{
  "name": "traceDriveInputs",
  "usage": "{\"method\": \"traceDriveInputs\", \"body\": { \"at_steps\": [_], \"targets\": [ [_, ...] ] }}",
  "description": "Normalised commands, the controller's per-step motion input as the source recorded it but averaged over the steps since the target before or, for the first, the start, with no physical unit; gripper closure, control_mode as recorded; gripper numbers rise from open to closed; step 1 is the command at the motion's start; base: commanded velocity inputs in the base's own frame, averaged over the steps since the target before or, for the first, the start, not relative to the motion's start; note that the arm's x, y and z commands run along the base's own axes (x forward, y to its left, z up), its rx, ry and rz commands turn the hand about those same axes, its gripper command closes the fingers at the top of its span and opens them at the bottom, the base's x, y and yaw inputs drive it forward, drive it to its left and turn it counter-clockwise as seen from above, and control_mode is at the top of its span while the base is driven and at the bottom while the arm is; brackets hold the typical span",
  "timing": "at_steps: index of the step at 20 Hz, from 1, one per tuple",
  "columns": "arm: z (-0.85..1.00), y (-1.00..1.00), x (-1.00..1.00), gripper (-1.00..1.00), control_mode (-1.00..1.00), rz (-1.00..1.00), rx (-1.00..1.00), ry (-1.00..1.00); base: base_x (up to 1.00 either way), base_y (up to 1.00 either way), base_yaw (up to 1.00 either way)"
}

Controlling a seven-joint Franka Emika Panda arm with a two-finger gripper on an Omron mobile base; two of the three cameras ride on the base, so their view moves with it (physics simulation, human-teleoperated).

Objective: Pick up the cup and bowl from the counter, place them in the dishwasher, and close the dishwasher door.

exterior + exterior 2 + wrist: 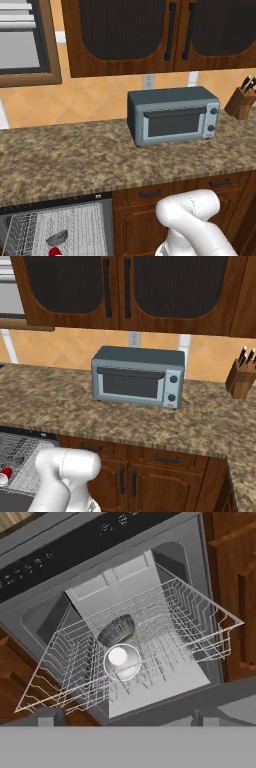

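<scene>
Gripper (122, 722) above open dishwasher (65, 549), looking down into it; jaws spread wide, nothing held. Cup (122, 661) on its side in white wire rack (210, 619), white inside facing out to the front. Bowl (117, 630) in same rack, tipped on its side, touching cup on side toward black control strip (60, 554). Left base view: cup (54, 251) and bowl (57, 237) in rack below brown granite surface (75, 155). Grey toaster oven (172, 116) and knife block (241, 100) on surface, well apart from dishwasher.
</scene>
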Motion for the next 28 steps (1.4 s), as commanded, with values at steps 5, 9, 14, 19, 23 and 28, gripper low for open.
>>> {"method": "traceDriveInputs", "body": {
  "at_steps": [5, 9, 14, 19, 23, 28],
  "targets": [
    [-0.55, 0.26, 0.0, -1.0, -1.0, -0.15, -0.01, 0.0, 0.0, 0.0, 0.0],
    [-0.68, 0.38, 0.0, -1.0, -1.0, -0.13, -0.04, 0.0, 0.0, 0.0, 0.0],
    [-0.59, 0.45, 0.0, -1.0, -1.0, -0.06, -0.01, -0.04, 0.0, 0.0, 0.0],
    [-0.6, 0.81, -0.12, -1.0, -1.0, 0.05, 0.0, -0.09, 0.0, 0.0, 0.0],
    [-0.9, 0.49, -0.22, -1.0, -1.0, 0.07, -0.07, -0.02, 0.0, 0.0, 0.0],
    [-0.79, 0.09, -0.61, -1.0, -1.0, 0.01, -0.08, -0.01, 0.0, 0.0, 0.0]
  ]
}}
